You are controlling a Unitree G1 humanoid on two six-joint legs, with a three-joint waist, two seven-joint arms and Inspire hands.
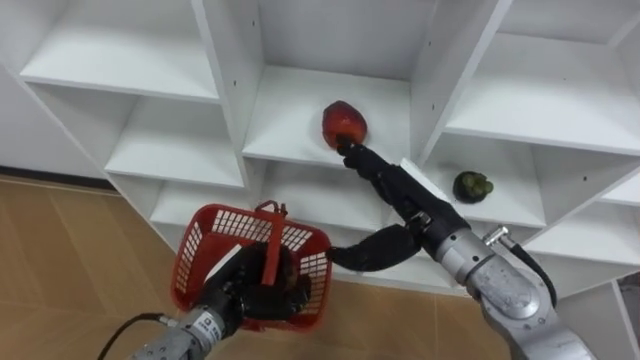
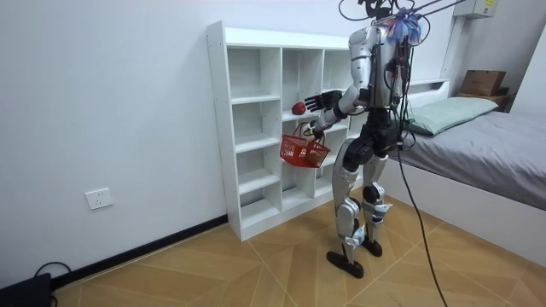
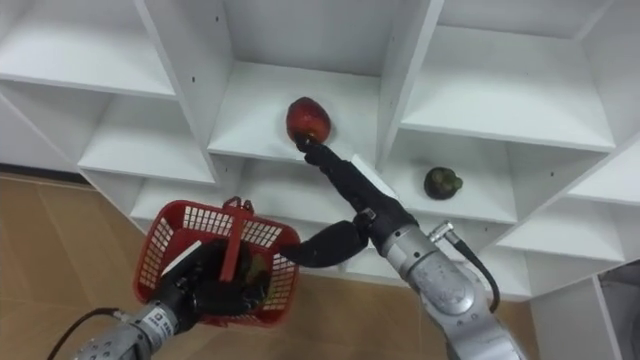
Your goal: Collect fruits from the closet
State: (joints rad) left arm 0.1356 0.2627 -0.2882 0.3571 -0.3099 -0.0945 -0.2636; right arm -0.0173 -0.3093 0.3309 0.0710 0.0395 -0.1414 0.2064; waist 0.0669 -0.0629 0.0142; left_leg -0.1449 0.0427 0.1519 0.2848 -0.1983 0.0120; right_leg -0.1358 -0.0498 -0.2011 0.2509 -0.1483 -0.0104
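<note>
A: Where's the fruit sitting?
B: The red fruit is lying on a middle shelf of the white closet, near the front edge. A dark green fruit is waiting in the next compartment to the right, a little lower.
A: Right hand?
B: The right hand is stretching into the compartment with fingers straight. The tips are touching the red fruit's lower side and the thumb is hanging loose below. It's grasping nothing; I'd judge it's lining up to wrap the fruit.
A: Left?
B: The left hand is clenching round the handle of the red basket. It's holding the basket low and left of the reach, probably so the right arm is getting a clear path and a short drop afterwards.
A: Anything in the basket?
B: Can't tell, the hand and mesh are hiding it.
A: Stance?
B: In the room view it's standing upright, close in front of the closet, with a bed behind it.
</note>
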